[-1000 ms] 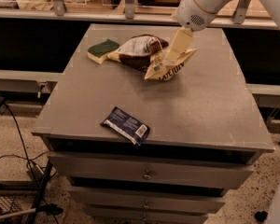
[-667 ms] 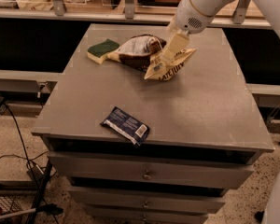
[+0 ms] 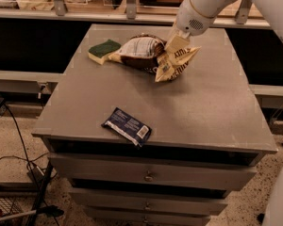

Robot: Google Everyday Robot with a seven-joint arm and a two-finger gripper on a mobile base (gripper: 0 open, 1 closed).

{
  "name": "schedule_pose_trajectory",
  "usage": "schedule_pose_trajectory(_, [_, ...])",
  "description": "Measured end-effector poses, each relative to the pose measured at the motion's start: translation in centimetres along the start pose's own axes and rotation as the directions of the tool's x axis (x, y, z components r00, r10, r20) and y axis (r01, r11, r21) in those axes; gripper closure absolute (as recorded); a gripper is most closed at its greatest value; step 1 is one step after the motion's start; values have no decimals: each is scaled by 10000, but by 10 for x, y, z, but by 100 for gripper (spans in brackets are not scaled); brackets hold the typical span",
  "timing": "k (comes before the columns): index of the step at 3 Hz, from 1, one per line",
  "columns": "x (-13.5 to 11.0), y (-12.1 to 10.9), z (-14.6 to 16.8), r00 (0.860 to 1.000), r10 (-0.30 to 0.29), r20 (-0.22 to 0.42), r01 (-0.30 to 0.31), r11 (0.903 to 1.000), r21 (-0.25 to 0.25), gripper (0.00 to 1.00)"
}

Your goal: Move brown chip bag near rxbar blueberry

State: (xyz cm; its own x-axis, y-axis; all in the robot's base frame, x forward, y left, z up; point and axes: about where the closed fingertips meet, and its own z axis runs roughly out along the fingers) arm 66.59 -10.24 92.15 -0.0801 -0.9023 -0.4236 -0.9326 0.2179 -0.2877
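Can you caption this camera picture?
Robot hand grips brown chip bag by sponge; rxbar blueberry lies near table front edge.

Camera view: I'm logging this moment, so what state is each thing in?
Wrinkly brown-and-cream foil chip bag: on the table, right end raised.
Gripper: at that raised end.
Flat navy-blue bar wrapper: lying flat near the front edge.
Green-and-yellow sponge: flat beside the bag's left end.
Metal drawers: shut.
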Motion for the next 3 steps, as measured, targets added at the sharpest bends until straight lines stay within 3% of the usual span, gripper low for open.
schedule_pose_trajectory(1, [0,0,-6,9999,-107,-122,106,9999,-37,100])
schedule_pose_trajectory(3, [-15,-12,-41,9990,-297,338,295,9995,65,100])
